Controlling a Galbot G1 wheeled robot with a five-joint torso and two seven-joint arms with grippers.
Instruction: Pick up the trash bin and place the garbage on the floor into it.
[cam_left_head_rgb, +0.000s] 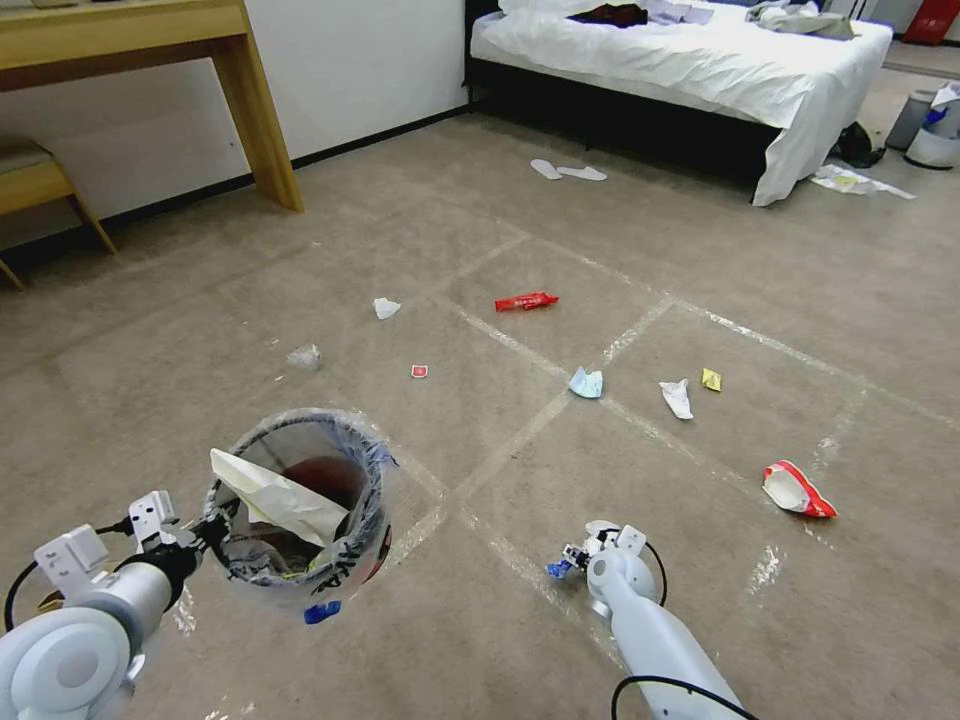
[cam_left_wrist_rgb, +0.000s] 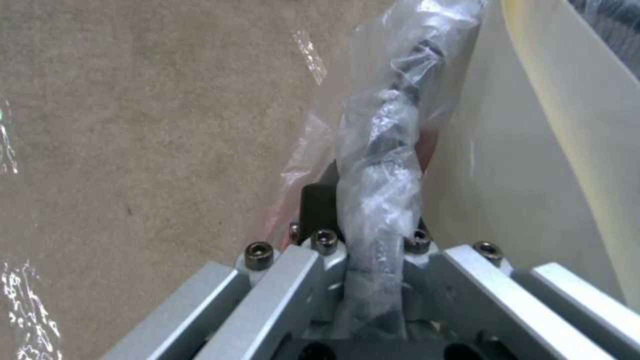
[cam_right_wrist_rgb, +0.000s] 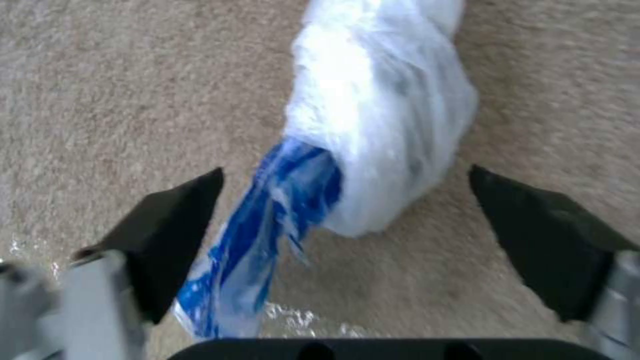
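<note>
The left gripper (cam_left_head_rgb: 212, 530) is closed on the rim of the small round dark wire-mesh trash bin (cam_left_head_rgb: 300, 500), which has a red base and a crinkly clear plastic liner with blue marks. In the left wrist view the rim, wrapped in the clear plastic, runs straight between the two metal fingers (cam_left_wrist_rgb: 320, 260) and they press on it from both sides. The bin is tilted, with its mouth turned toward the camera, near the robot's left side above the beige-brown short-pile carpet floor (cam_left_head_rgb: 700, 260). A large pale folded sheet of paper (cam_left_head_rgb: 275, 495) stands inside the bin and leans against its wall.

The right gripper (cam_left_head_rgb: 572, 562) is low over the carpet, beside a shiny clear tape line (cam_left_head_rgb: 520, 345). Its jaws are wide open and hold nothing. Between the two black fingertips (cam_right_wrist_rgb: 167, 225) lies a crumpled white and blue plastic wrapper (cam_right_wrist_rgb: 373, 125) on the carpet.

More garbage lies scattered farther out on the floor: a long red wrapper (cam_left_head_rgb: 526, 300), a small white crumpled paper (cam_left_head_rgb: 386, 307), a grey crumpled piece (cam_left_head_rgb: 304, 356), a tiny red square piece (cam_left_head_rgb: 420, 371), a pale blue face mask (cam_left_head_rgb: 586, 382), a white tissue (cam_left_head_rgb: 677, 397), a small yellow wrapper (cam_left_head_rgb: 711, 379), and a red and white wrapper (cam_left_head_rgb: 797, 490) nearer the robot's right side.
</note>
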